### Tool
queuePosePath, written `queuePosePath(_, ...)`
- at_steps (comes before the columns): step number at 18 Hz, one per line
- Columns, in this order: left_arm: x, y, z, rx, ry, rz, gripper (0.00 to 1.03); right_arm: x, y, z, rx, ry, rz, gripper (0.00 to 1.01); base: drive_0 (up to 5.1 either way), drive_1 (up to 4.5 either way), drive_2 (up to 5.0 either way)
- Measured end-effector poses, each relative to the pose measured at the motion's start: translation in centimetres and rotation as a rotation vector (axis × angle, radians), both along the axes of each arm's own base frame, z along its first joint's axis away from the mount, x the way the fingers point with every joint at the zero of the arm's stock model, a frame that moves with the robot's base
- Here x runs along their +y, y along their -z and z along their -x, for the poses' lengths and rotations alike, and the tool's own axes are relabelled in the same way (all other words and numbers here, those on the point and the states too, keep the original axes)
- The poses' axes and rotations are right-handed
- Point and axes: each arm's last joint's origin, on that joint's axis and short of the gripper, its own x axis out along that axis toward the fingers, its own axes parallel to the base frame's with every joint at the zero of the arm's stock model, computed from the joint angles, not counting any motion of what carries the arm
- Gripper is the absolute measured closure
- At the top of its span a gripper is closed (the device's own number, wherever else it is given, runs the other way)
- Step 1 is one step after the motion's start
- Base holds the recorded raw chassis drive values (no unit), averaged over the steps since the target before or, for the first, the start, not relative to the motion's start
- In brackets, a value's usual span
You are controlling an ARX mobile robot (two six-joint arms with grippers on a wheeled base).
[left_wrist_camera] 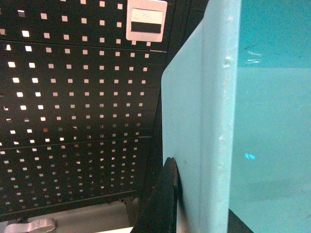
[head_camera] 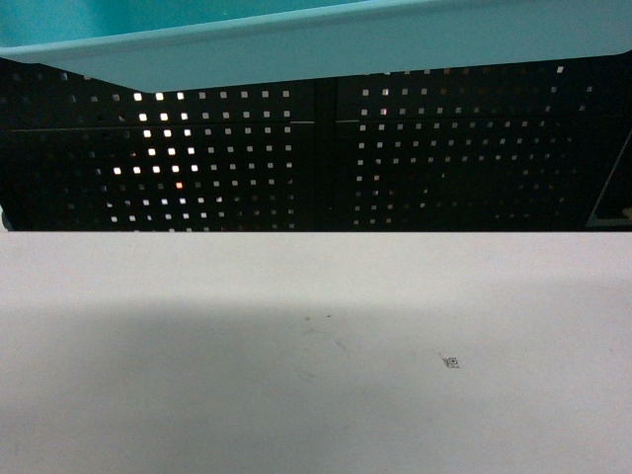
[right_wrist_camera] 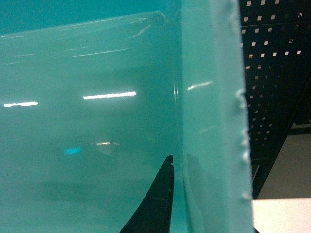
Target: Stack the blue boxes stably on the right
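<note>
Turquoise tub carried high between two claws, above a bare worktop.

The turquoise tub (head_camera: 326, 44) hangs at the top edge of the head view, well above the white worktop (head_camera: 316, 355), probably lifted so it can travel to the right for stacking. The left claw (left_wrist_camera: 167, 199) shows one dark finger lying against the outside of the tub wall, just beside the rolled rim; the right claw (right_wrist_camera: 163, 194) shows one finger inside, against the wall. The second finger of each just shows across the rim, so I judge both are clamped on the rim from opposite ends, which keeps the tub level. Beyond the claws stands a black perforated panel (head_camera: 296, 158); the royal-blue crate is not in view.
</note>
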Motion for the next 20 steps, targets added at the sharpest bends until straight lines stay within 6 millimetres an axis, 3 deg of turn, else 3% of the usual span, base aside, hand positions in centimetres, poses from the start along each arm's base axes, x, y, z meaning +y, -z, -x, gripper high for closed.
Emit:
queuePosePath(8,0.00,0.01,0.00,0.001,0.002,0.004,1.01,0.00,0.00,0.00,0.000,0.000,0.000,0.93,-0.1,-0.08,-0.1)
queuePosePath(20,-0.03,-0.04,0.06,-0.001,0.002,0.005,1.01,0.00,0.00,0.00,0.000,0.000,-0.001,0.93,-1.8,-1.78,-1.8)
